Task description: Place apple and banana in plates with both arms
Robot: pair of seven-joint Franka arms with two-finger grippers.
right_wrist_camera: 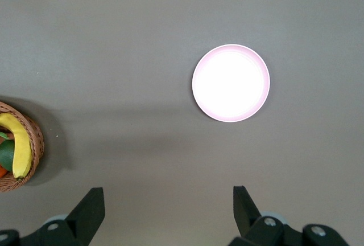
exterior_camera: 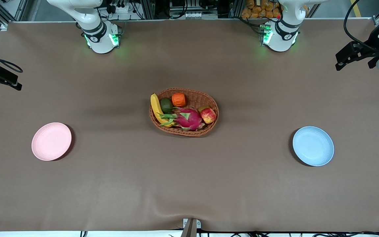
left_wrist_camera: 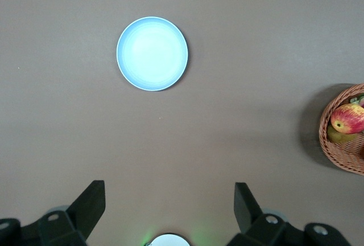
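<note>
Both plates, pink (exterior_camera: 51, 141) and blue (exterior_camera: 313, 145), are sitting bare nearest the camera; apple (exterior_camera: 208, 115) and banana (exterior_camera: 156, 108) are lying in the basket (exterior_camera: 192, 95); I'm holding my left gripper (left_wrist_camera: 168, 209) and right gripper (right_wrist_camera: 168, 209) wide, high over the table ends; 0 of 2 placed.

No words, numbers or signs can be read in any of the pictures. The plates, the basket and the fruit have no labels to see. The small round marks on the arm bases are too tiny to read.
</note>
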